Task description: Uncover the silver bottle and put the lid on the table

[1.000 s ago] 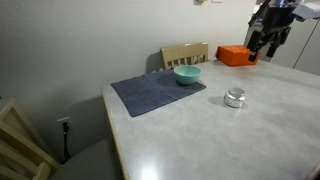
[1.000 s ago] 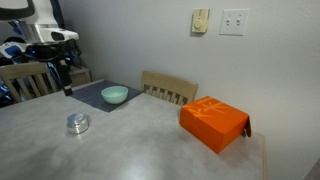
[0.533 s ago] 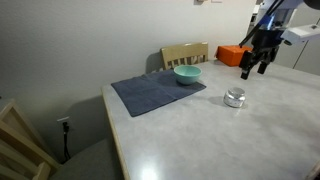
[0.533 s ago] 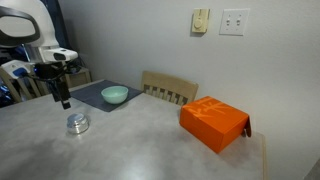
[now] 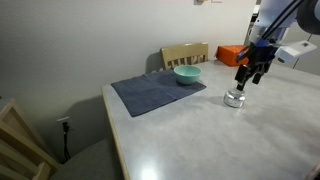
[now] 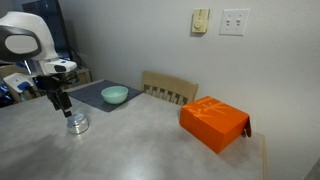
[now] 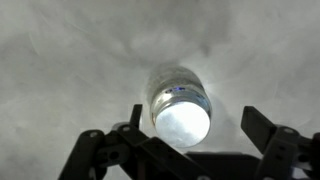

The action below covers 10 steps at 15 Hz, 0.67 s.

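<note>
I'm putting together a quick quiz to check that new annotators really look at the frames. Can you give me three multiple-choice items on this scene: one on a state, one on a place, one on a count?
1. The gripper has its jaws: A. shut and empty; B. open over the silver bottle; C. shut on the bottle.
2. The teal bowl stands: A. on the dark cloth mat; B. on the bare table; C. on the silver bottle.
3. Boxes on the table: A. none; B. two; C. one.

Answers:
1 B: the wrist view shows the jaws spread to either side of the bottle.
2 A: both exterior views show the mat under the bowl.
3 C: only the orange box is there.
</note>
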Available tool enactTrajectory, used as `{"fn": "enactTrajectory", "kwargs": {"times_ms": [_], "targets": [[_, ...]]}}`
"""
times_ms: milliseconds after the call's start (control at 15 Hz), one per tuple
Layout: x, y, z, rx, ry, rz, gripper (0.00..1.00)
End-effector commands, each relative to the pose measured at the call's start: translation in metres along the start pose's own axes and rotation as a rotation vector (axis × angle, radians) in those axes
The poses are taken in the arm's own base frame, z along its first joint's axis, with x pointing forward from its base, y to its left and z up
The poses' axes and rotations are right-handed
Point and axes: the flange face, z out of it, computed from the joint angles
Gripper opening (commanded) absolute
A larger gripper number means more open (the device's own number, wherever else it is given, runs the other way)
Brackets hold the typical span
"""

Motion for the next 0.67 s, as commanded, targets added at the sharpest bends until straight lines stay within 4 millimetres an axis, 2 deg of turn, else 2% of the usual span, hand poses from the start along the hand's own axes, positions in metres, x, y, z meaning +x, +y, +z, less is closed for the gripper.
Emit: {"fn": "enactTrajectory", "kwargs": {"times_ms": [0, 333, 600], "targets": [[0.002, 0.004, 0.015, -0.022, 0.046, -0.021, 1.00], [0.005, 0.004, 0.028, -0.003, 0.062, -0.023, 1.00], [0.006, 0.002, 0.031, 0.016, 0.075, -0.032, 1.00]]}}
